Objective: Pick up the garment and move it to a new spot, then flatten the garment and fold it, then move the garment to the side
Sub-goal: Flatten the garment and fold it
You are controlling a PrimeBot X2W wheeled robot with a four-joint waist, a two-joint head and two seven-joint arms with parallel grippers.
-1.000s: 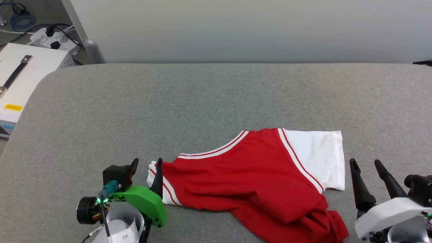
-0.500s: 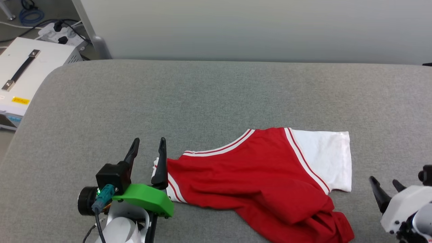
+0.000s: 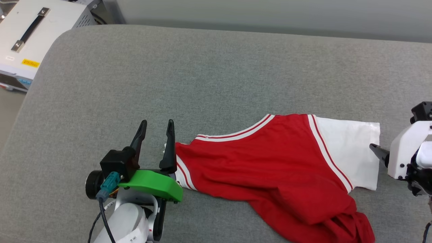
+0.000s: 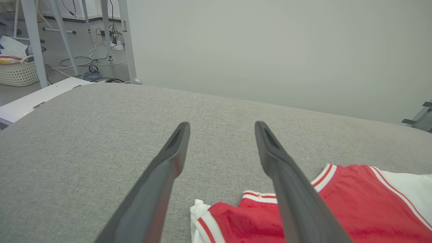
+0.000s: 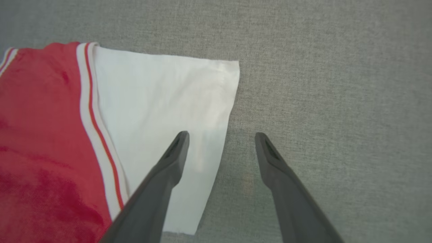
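Fingers (image 4: 287, 189) of the left jaws are standing apart with nothing between them but bare grey cloth. One finger is crossing over the striped trim of the garment (image 3: 270, 168) in the left wrist view; whether it is touching the fabric cannot be told. The other finger is hanging over the uncovered bench (image 3: 202, 77). These jaws are sitting close to the near edge, left of the middle, just at the small white cuff (image 3: 184, 173) that ends the garment on that side. A green housing (image 3: 155, 185) is showing behind them.

The right jaws are also spread and holding nothing. In the right wrist view they are straddling the outer hem of the white sleeve (image 5: 162, 111), one finger (image 5: 158, 189) over the sleeve and one over the bench. Contact cannot be judged.

The garment is lying on the near right part of the bench. Its red body is spreading between the two arms, and its striped neckline (image 3: 236, 133) is facing the far edge. The white sleeve is lying flat toward the right edge, and the red fabric is bunching in folds (image 3: 341, 219) at the near edge.

Beyond the far left corner, a white box (image 3: 37, 37) with a black handle is sitting.
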